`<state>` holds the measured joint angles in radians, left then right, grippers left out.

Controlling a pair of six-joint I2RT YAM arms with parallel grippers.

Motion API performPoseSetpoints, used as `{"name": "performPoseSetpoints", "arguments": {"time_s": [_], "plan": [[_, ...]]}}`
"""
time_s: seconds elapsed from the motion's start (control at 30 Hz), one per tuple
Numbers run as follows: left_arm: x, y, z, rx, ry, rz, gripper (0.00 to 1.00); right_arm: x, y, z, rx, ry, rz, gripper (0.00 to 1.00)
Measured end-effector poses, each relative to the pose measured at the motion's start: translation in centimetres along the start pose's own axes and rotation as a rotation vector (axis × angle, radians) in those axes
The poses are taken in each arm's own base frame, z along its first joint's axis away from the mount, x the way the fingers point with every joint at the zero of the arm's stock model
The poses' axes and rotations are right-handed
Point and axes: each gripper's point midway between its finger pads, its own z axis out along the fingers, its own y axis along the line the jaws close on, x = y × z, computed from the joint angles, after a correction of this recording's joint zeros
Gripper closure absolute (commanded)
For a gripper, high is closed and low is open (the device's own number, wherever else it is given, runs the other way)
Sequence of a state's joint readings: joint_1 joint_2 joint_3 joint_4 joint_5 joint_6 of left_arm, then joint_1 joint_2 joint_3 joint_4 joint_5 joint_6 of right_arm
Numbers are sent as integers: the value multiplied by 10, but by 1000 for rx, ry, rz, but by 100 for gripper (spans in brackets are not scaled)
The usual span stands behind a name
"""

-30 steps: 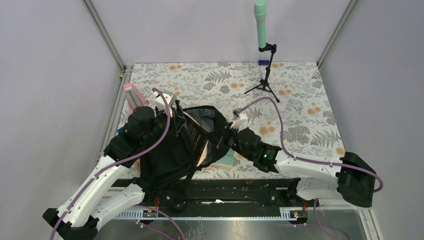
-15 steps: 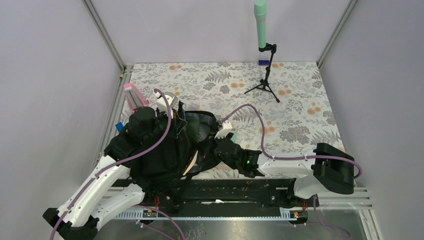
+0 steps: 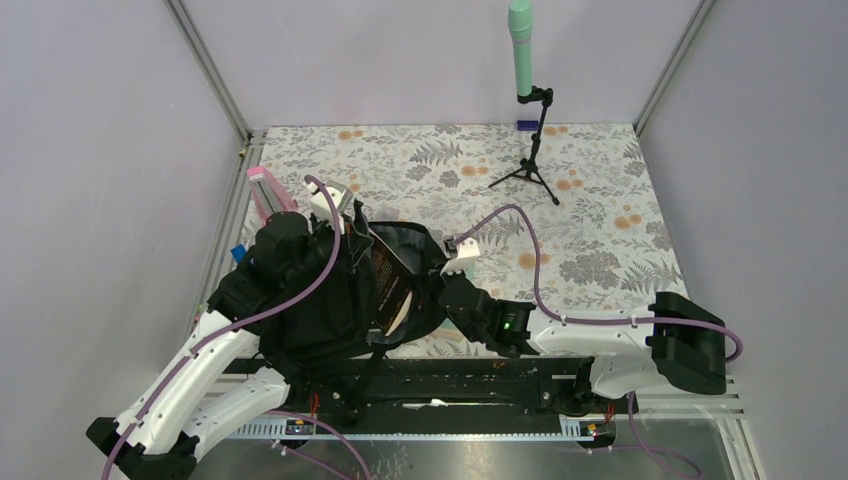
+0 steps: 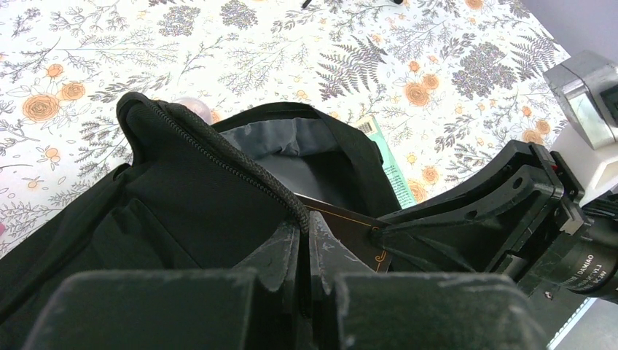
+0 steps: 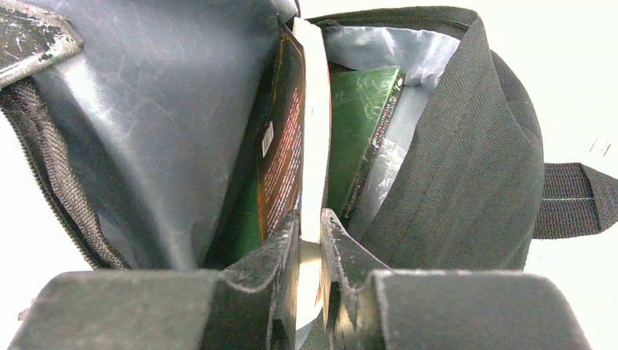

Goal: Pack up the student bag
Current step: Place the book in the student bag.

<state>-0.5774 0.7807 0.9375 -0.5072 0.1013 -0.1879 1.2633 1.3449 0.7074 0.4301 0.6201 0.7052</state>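
- The left gripper is clenched on the zip edge of the student bag and holds that lip raised. The bag's mouth gapes directly ahead of its fingertips.
- The right gripper grasps a dark-covered book by its near end, with the jaws pressed on the cover and the white page block.
- Left of the right fingers, the grey lining wall lies close to the book with only a narrow gap between them. To their right, a green book inside the bag sits just beside the held one. The black fabric wall is close beyond it.
- In the top view the bag lies on the floral table between the two grippers. Its long axis runs from the near edge toward the far right, and the mouth faces the right gripper.
- The held book stands on edge in the mouth, its long axis pointing into the bag.
- The left arm covers most of the bag in the top view. The book's far end is lost in shadow, and its cover text is too small to read.
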Motion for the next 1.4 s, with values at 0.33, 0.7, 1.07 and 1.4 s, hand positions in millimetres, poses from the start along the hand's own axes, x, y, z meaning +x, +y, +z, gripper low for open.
{"name": "performPoseSetpoints", "arguments": {"time_s": [0.33, 0.7, 1.07, 1.4], "plan": [[-1, 1, 0, -1, -2, -1, 100, 32, -1, 13, 9, 76, -34, 100], [0, -1, 0, 8, 1, -3, 100, 50, 18, 36, 5, 135, -70, 100], [2, 0, 1, 9, 4, -5, 100, 59, 5, 31, 42, 188, -165, 54], [1, 1, 1, 6, 0, -6, 100, 42, 21, 16, -29, 207, -252, 29]]}}
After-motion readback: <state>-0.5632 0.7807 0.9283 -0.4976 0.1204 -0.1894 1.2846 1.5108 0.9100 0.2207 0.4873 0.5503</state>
